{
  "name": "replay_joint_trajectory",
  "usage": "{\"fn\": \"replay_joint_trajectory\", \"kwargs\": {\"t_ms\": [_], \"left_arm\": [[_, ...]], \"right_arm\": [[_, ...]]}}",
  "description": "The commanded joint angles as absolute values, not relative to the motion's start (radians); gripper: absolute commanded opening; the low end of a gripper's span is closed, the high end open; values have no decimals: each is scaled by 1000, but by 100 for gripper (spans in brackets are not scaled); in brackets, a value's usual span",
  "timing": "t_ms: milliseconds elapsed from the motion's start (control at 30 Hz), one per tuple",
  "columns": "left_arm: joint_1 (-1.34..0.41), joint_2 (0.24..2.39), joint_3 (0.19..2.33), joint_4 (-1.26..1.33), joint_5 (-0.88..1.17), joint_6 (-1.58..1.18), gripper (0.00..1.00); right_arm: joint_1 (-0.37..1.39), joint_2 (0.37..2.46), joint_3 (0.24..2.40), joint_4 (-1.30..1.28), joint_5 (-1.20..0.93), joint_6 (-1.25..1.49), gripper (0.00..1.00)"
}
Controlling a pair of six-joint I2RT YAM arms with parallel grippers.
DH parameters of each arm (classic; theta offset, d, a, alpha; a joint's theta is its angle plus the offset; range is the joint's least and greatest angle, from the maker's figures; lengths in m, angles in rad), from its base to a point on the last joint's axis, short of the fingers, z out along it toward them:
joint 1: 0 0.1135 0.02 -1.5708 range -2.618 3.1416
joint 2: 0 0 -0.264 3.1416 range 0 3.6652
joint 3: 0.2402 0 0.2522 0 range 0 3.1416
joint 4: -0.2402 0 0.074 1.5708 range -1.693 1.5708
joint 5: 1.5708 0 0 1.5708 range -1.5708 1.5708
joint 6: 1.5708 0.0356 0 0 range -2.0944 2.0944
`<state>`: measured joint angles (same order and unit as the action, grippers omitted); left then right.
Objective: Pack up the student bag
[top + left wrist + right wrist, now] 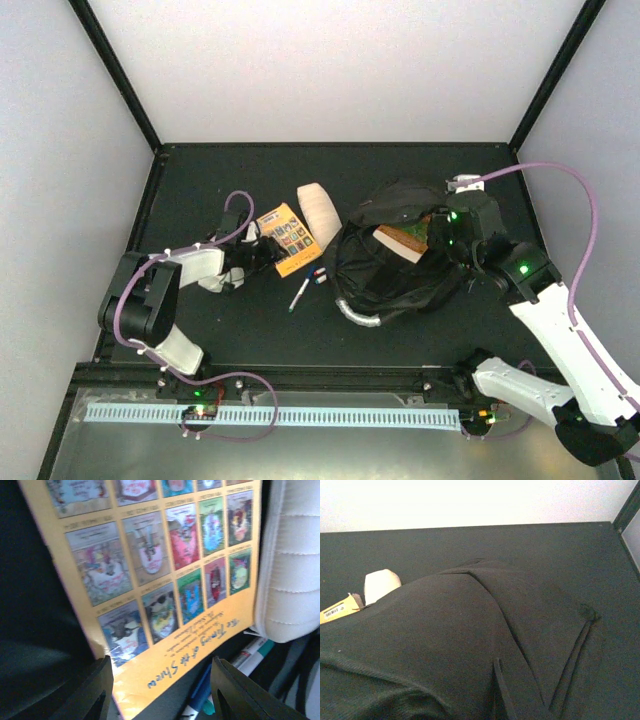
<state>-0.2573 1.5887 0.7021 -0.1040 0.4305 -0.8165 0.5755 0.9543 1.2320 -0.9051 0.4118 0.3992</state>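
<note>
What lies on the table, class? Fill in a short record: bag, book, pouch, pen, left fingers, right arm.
bag: black, right of centre, open, with a tan item showing inside
book: yellow, flat, left of the bag
pouch: whitish, beside the book, towards the bag
pen: on the table, nearer than the book
left fingers: open, either side of the book's corner
right arm: over the bag's opening, fingers hidden

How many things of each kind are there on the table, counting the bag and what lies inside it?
Student bag: 1
Flat brown and white item in the bag: 1
Yellow book: 1
Whitish pouch: 1
Pens or markers: 3 (blue pen, white markers)
Total: 7
</note>
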Motion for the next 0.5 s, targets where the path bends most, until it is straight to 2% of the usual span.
{"fn": "replay_joint_trajectory", "kwargs": {"t_ms": [0,67,167,200,300,467], "left_arm": [[-262,1602,735,-41,497,-796,55],[-262,1597,745,-65,464,-797,55],[-262,1572,759,-126,378,-803,56],[-262,1561,763,-146,348,-803,57],[-261,1526,770,-197,259,-802,58],[-256,1502,786,-246,211,-788,59]], "right_arm": [[569,985,1293,-877,446,388,27],[569,1011,1328,-926,488,381,48],[569,1018,1392,-979,502,367,57],[569,1016,1421,-991,450,353,59],[569,1026,1526,-1030,234,294,74],[586,1121,1739,-1109,-26,262,76]]}}
